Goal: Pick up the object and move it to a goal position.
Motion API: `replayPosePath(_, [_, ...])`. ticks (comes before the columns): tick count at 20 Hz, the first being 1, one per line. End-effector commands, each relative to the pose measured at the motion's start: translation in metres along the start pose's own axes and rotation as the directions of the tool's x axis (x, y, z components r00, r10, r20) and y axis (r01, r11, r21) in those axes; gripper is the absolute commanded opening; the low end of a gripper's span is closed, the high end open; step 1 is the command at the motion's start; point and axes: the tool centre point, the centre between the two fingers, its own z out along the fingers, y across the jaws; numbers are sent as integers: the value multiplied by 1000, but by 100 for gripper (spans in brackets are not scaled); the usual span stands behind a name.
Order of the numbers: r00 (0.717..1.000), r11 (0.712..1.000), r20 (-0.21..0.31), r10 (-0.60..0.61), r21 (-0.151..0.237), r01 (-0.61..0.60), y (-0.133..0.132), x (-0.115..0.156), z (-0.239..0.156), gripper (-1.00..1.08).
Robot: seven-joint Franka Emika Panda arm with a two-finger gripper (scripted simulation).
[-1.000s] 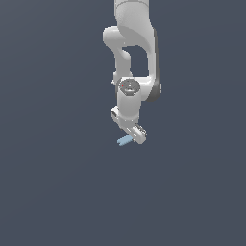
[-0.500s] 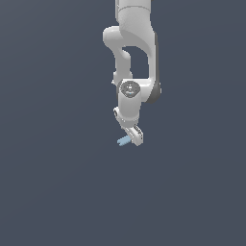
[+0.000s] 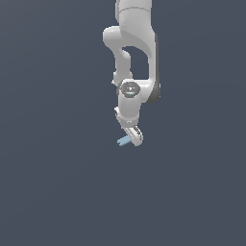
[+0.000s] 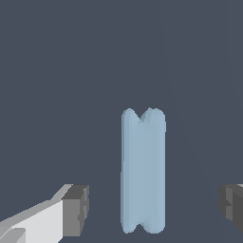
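Gripper (image 4: 151, 209) is spread wide, nothing clamped: in the wrist view both dark pads (image 4: 76, 210) sit clear of the bar (image 4: 143, 171) with open background on either side. The bar lies between the fingers, long axis running across the closing line, so the pinch would land on its narrow width (good orientation). It's nearer one pad than the other though, not centred.

Exterior view agrees loosely: bar (image 3: 124, 141) pokes out just beside the fingertips of the gripper (image 3: 135, 138), low under the arm. Can't tell from either view whether the pads are down at bar height or above it.

Risks as I read it:
- off-centre closing: near pad hits first and shoves or yaws the bar before the far pad arrives
- closing too high: pads catch only the top edge, bar squirts out or tips
- grip near one rounded end instead of mid-length: it pivots on lift
- no goal marker visible in either view, so no judging the transport leg
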Motion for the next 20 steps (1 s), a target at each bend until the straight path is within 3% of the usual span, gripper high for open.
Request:
replayPosePath(1, [1000, 1000, 0, 1, 0, -1, 0, 0, 4, 100])
replayPosePath(15, [1000, 1000, 0, 5, 0, -5, 1, 0, 49, 100])
replayPosePath(16, [1000, 1000, 0, 5, 0, -5, 1, 0, 49, -100])
replayPosePath(20, [1000, 1000, 0, 5, 0, -5, 1, 0, 49, -100])
